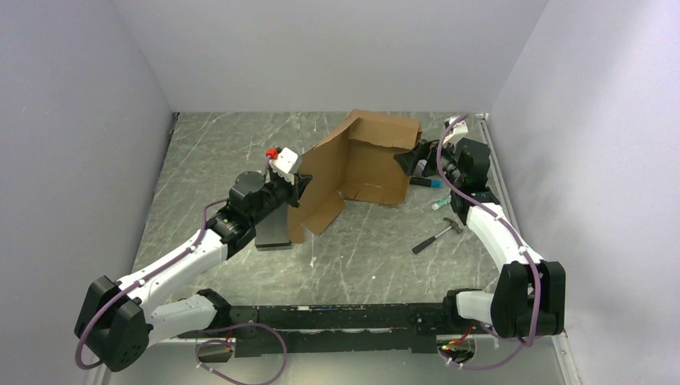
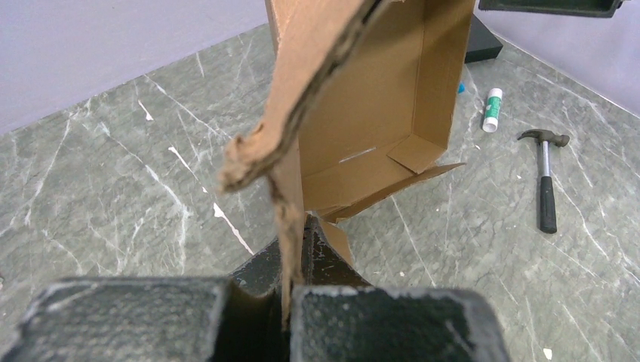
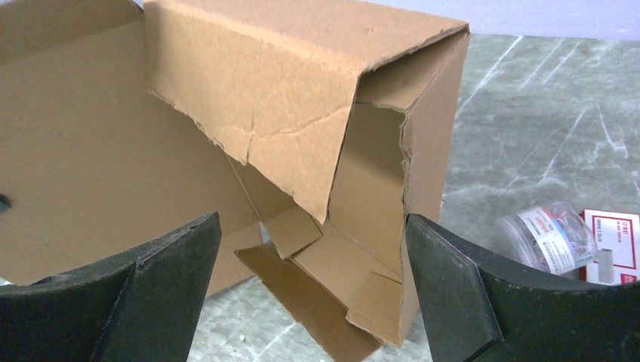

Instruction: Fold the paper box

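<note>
The paper box (image 1: 353,172) is found just above the centre of the top view, partly erected on the grey marbled table (image 1: 216,152). Its long axis runs from a loose flap at lower left up to a raised corner at upper right, and its hollow side is turned toward the bottom of the frame. The plain brown corrugated board is seen to be creased, with ragged, torn edges along the upper walls; in the left wrist view a shallow tray with folded-in corner tabs is shown.

The left gripper (image 2: 290,302) is closed tight on the thin edge of the lower-left flap. The right gripper (image 3: 313,226) is spread wide and nothing is held; the box's right-hand corner is framed between its fingers, and contact cannot be confirmed.

A black block (image 1: 273,233) is noted beneath the left arm. A hammer (image 1: 437,237) and a glue stick (image 2: 492,110) are noted to the box's right.
</note>
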`<state>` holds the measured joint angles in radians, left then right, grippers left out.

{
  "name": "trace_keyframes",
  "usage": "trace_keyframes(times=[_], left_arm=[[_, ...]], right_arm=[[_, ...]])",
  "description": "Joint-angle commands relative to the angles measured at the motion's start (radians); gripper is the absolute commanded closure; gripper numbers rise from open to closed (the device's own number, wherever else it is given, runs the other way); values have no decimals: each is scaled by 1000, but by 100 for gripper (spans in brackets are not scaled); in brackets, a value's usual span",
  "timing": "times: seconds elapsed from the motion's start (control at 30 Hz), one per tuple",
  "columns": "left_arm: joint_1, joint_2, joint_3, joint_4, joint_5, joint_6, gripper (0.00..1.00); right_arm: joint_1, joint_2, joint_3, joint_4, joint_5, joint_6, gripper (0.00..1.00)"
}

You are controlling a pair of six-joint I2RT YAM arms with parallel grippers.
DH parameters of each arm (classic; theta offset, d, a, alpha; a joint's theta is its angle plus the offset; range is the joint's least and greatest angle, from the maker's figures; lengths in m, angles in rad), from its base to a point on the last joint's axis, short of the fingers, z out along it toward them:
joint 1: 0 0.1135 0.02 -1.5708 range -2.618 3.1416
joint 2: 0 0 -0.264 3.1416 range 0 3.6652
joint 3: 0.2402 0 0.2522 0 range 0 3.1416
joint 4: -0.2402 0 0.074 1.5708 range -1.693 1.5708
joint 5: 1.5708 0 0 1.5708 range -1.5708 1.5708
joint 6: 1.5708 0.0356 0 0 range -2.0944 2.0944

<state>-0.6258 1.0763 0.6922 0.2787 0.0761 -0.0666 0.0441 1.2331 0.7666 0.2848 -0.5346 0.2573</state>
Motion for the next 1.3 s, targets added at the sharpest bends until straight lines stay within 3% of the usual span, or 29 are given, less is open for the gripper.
trace_keyframes(times=[0.0,0.27,0.63,1.03,1.27], left_arm=[[-7,-1,36,-13,2,8,100],[-9,-1,39,-15,19,3,100],[-21,8,44,-22,31,3,100],[-30,30,59,-33,69,23,100],[-31,37,62,-38,85,30,100]], right_arm=[[-7,10,71,68,-20,100,4],[-10,37,100,68,40,182,16],[-5,76,127,83,113,159,40],[66,109,154,96,261,29,46],[107,150,178,120,364,-34,56]])
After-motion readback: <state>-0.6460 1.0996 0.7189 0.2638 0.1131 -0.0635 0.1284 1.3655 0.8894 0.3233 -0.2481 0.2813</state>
